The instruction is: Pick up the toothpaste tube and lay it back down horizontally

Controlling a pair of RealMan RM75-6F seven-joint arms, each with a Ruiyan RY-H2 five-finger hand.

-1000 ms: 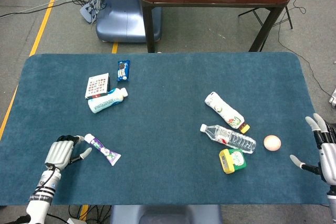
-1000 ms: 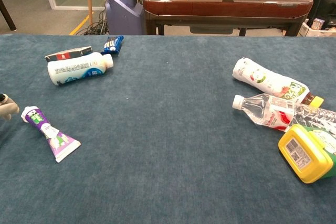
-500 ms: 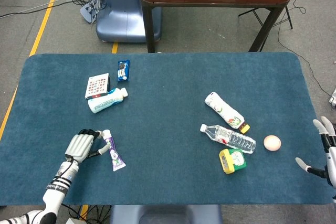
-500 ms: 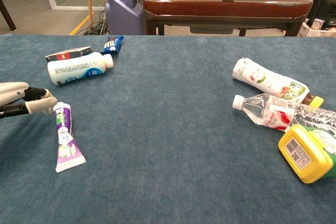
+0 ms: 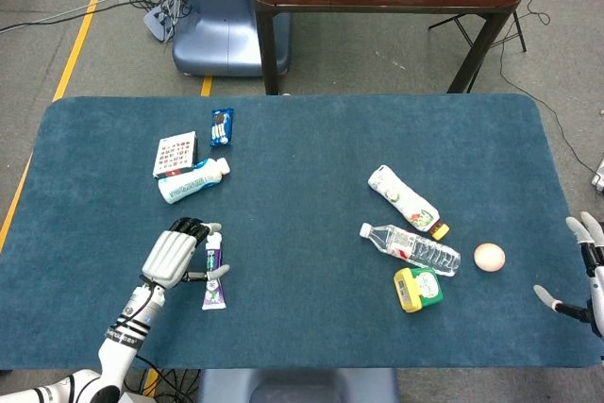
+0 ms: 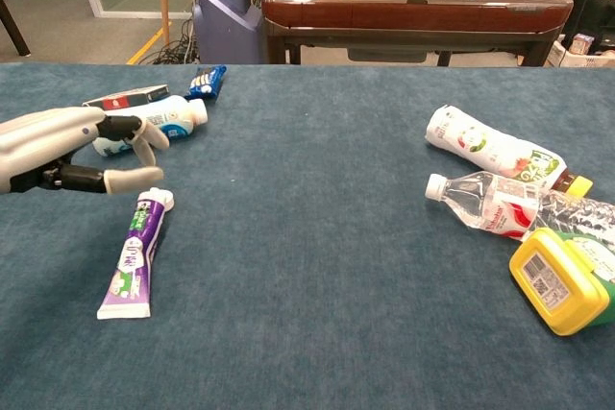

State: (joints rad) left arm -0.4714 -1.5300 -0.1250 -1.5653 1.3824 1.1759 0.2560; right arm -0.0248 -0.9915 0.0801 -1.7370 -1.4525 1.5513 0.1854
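Since the earlier frames the toothpaste tube (image 5: 213,273) has swung round and shifted rightward across the worktop (image 5: 302,158); it now lies flat with its cap pointing to the far edge and its crimped end to the near edge, and the left hand (image 5: 174,253) has travelled with it. That hand sits just beside the tube at its cap end, fingers (image 6: 144,144) curled above the cap and thumb extended across over the tube; whether it touches the tube cannot be determined, and it holds nothing. Beyond the tube lie a white bottle with blue label (image 5: 192,180), a card box (image 5: 175,154) and a small blue packet (image 5: 221,126). Well apart, on the right half, lie a clear water bottle (image 5: 410,248), a white drink bottle (image 5: 405,200), a yellow-green container (image 5: 417,290) and a pale ball (image 5: 489,257). The right hand (image 5: 583,271) rests at the right edge, fingers spread, empty.
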